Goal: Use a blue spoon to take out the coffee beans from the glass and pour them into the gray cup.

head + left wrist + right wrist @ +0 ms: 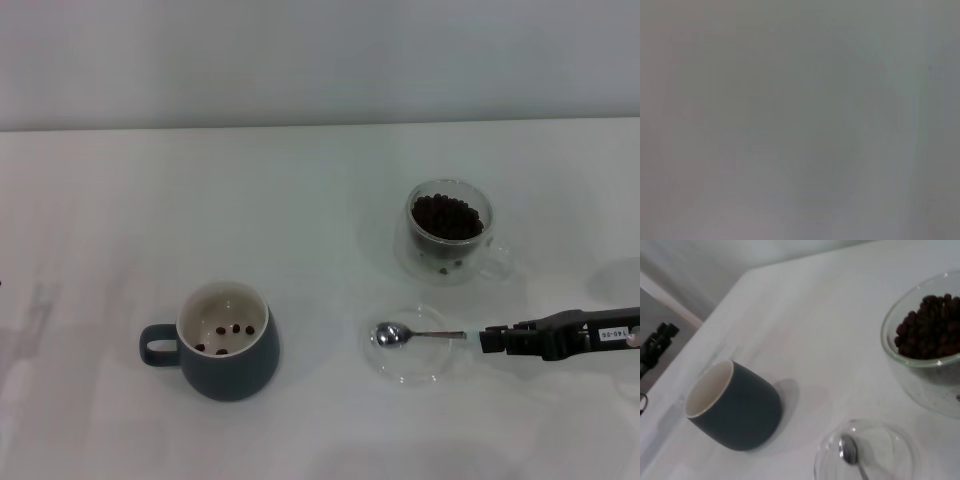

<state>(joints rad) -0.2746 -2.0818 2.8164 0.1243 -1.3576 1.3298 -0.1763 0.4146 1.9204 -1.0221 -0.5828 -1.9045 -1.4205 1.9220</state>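
Observation:
The gray cup [230,375] [740,415] stands front left, a few coffee beans [235,329] lying on its cream bottom. At the back right is the glass [412,255] [925,385], well filled with dark coffee beans [447,217] [930,327]. The blue spoon [391,335] [848,450] lies level, its empty silver bowl over a flat clear dish [425,372] [890,445]. My right gripper [485,340] reaches in from the right and is shut on the spoon's handle end. The left wrist view shows only a blank grey surface.
The white table runs back to a pale wall. In the right wrist view a black piece [657,342], which looks like my parked left gripper, sits beyond the table's left edge. Bare tabletop lies between the gray cup and the dish.

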